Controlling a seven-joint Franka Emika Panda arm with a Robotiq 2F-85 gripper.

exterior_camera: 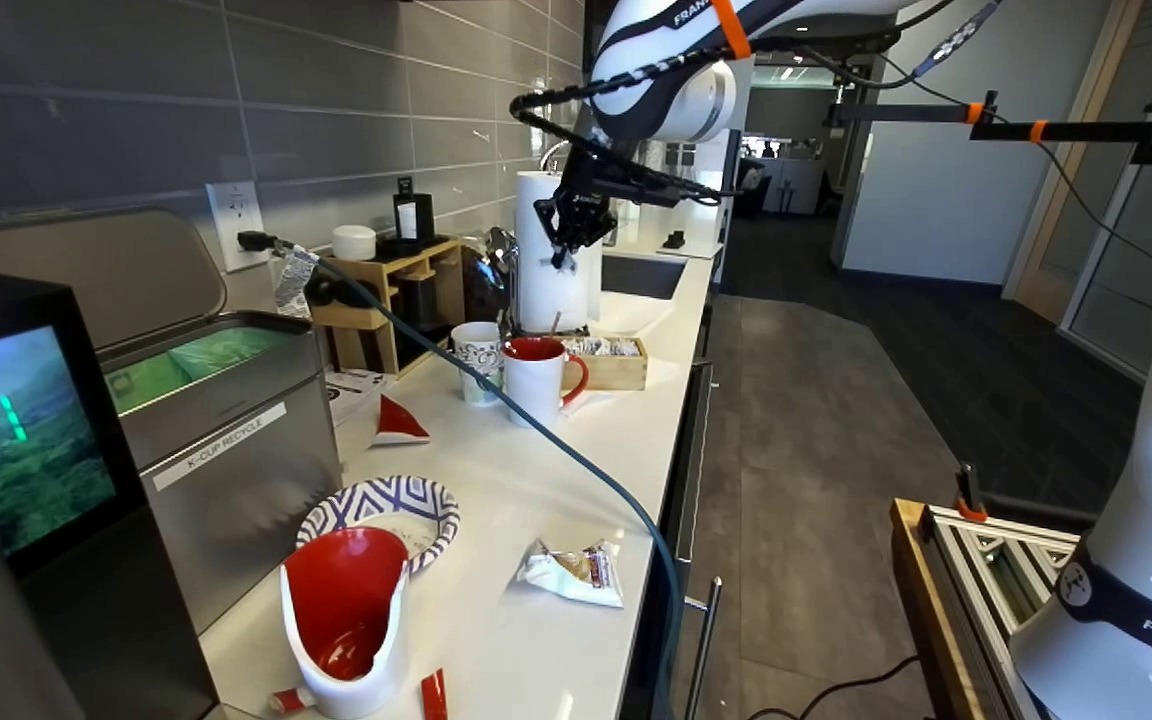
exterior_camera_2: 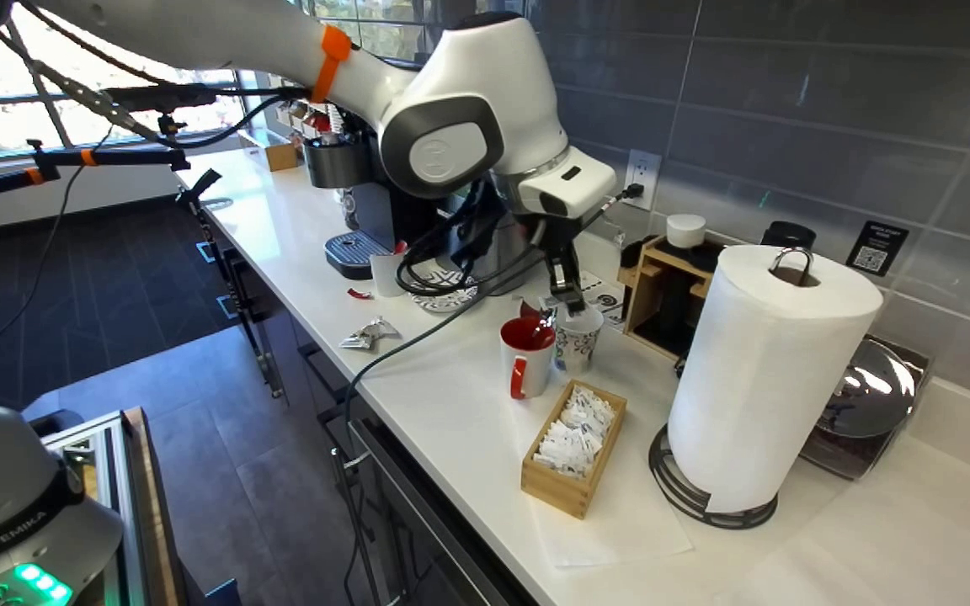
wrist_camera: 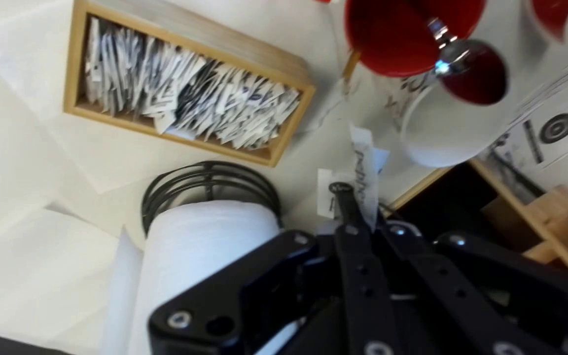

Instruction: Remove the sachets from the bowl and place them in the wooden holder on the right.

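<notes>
While claw (wrist_camera: 371, 213) pinches sachet (wrist_camera: 366, 170), wooden holder (wrist_camera: 259, 53) lies up-left in wrist view, long axis slanting toward claw.

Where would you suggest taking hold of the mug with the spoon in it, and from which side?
Probably by its red handle, coming from the front edge of the counter: the handle juts that way, while a patterned cup stands on the opposite side and the protruding spoon would hinder a top grip. The claw holds a sachet, so free it first.
</notes>
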